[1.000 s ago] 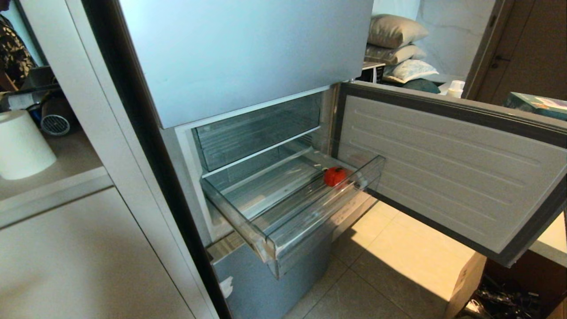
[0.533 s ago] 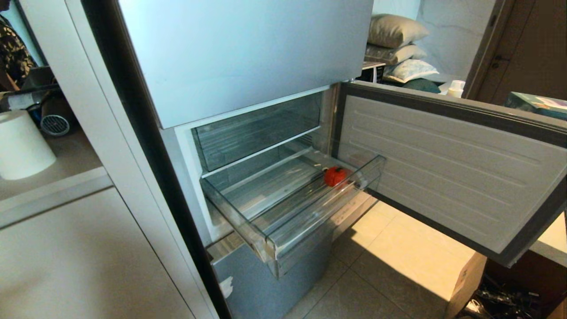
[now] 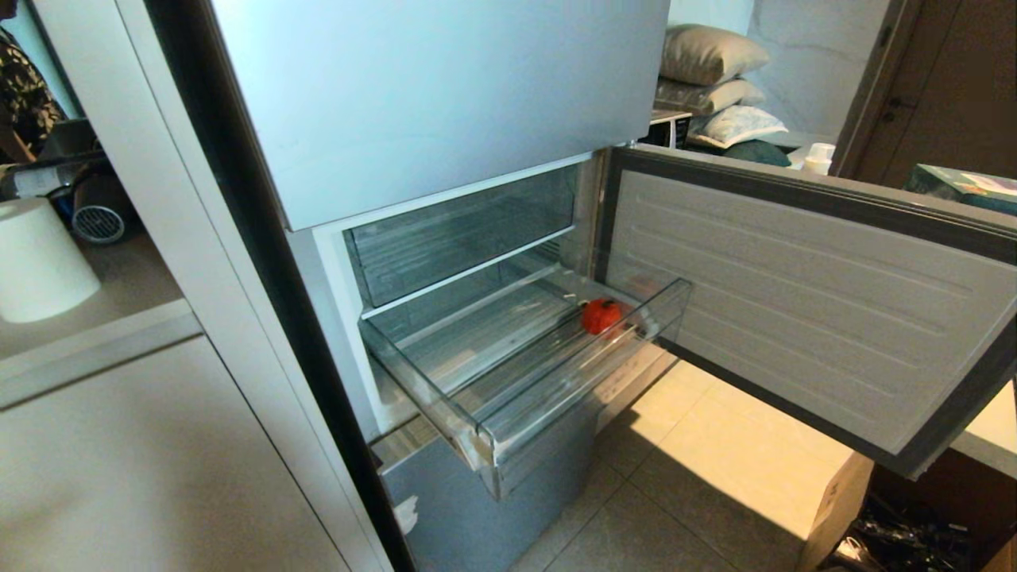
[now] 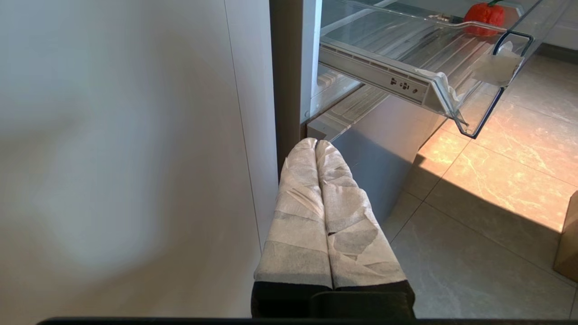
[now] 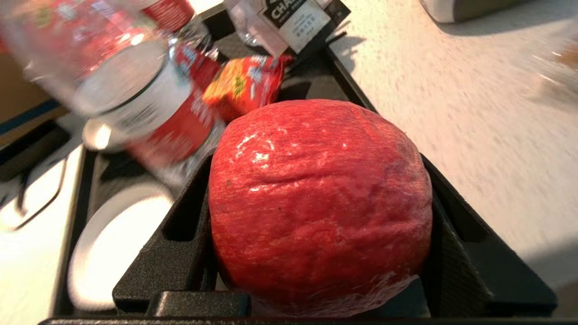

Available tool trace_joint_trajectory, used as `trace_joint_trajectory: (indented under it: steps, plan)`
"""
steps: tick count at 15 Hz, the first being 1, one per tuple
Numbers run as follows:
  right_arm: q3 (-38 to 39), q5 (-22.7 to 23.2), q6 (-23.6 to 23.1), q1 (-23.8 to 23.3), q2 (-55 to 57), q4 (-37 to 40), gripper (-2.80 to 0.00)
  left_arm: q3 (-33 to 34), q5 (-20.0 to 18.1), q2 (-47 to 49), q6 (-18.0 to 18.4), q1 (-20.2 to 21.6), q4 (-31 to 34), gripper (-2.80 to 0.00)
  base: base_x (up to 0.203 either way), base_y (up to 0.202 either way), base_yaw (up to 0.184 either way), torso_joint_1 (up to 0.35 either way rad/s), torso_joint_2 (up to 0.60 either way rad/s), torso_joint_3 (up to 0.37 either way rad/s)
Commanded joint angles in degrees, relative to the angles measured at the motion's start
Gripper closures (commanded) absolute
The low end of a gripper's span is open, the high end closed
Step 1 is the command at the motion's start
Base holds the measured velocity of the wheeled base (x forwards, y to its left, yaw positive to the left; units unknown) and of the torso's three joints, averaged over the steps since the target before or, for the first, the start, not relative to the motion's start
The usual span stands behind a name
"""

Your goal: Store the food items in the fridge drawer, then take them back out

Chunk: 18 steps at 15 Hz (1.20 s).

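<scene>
L claw [image 4: 316, 146] fingers [image 4: 298, 212] wrapped in white tape, black base; R claw [image 5: 316, 280] matte black, textured pads.

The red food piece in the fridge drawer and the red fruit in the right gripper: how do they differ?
The red piece in the drawer lies free on the ribbed floor of the pulled-out fridge drawer; the red fruit is clamped in the right gripper, away from the fridge over a cluttered counter. The drawer piece shows a green stem on top; the held fruit shows none from this side, only a glossy, wrinkled skin. Both are red and roundish.
</scene>
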<state>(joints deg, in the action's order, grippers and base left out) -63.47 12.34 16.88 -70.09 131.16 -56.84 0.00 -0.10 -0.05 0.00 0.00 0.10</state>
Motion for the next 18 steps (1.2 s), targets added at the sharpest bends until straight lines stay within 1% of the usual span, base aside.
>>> trace_joint_trajectory:
  steps: [1,7,12,18]
  plan:
    - [-3.4,0.1,0.2,0.5,4.1,-0.1,0.00,0.1,0.0,0.0,0.0,0.0,0.0,0.00,0.000,0.000,0.000,0.000,0.00,0.000]
    - [-13.8,-0.3,0.5,3.4,9.4,0.2,0.00,0.1,0.0,0.0,0.0,0.0,0.0,0.00,0.000,0.000,0.000,0.000,0.00,0.000]
    - [-16.3,-0.5,0.3,4.3,11.0,2.7,0.00,0.1,0.0,0.0,0.0,0.0,0.0,0.00,0.000,0.000,0.000,0.000,0.00,0.000]
    - [-18.8,-0.8,-0.3,4.4,13.7,2.9,0.00,0.1,0.0,0.0,0.0,0.0,0.0,0.00,0.000,0.000,0.000,0.000,0.00,0.000]
